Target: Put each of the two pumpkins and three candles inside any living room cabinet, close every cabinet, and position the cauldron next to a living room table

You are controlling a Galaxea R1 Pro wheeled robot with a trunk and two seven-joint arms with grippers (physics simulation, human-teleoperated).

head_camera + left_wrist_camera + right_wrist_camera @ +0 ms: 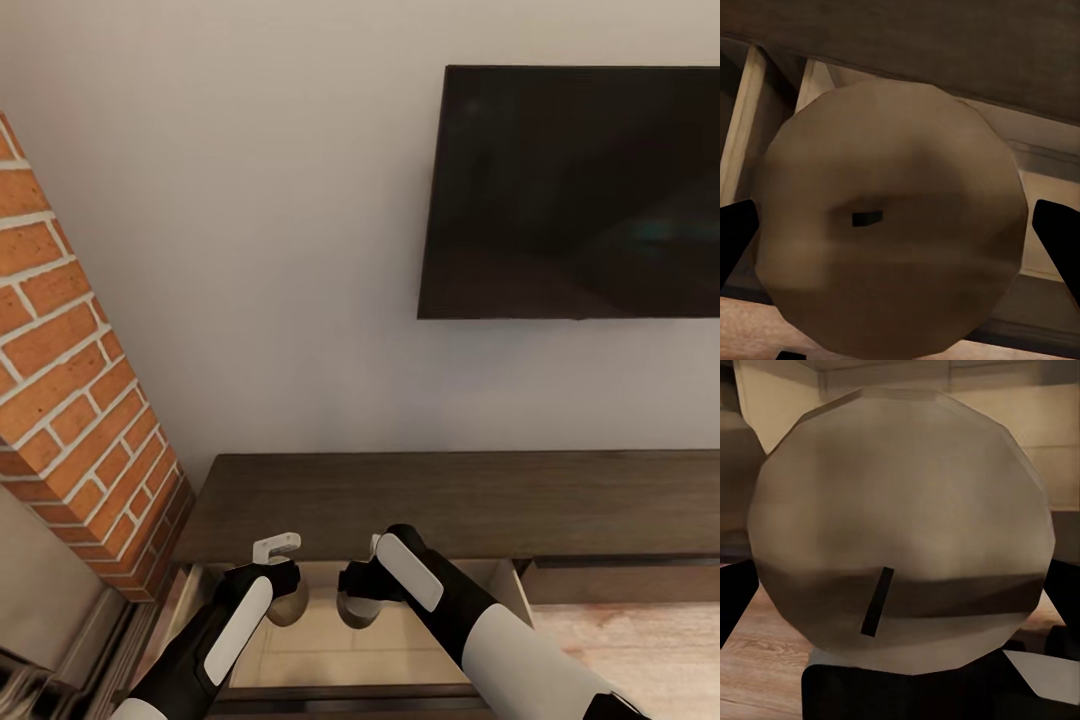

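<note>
Head view, left to right: a brick column (70,400) fills the left edge; at lower centre the long dark cabinet (450,500) stands under a wall TV (575,190), one drawer (330,650) pulled out with its pale interior showing. Above that drawer the left tool (283,590) is clenched round a candle (290,605), and just beside it the right tool (362,600) grips a second candle (358,612). Each candle is a squat cylinder with a flat beige top (892,225) and a short dark wick (877,601). I'd judge both should be lowered upright, kept apart, well inside the drawer walls, before release.
</note>
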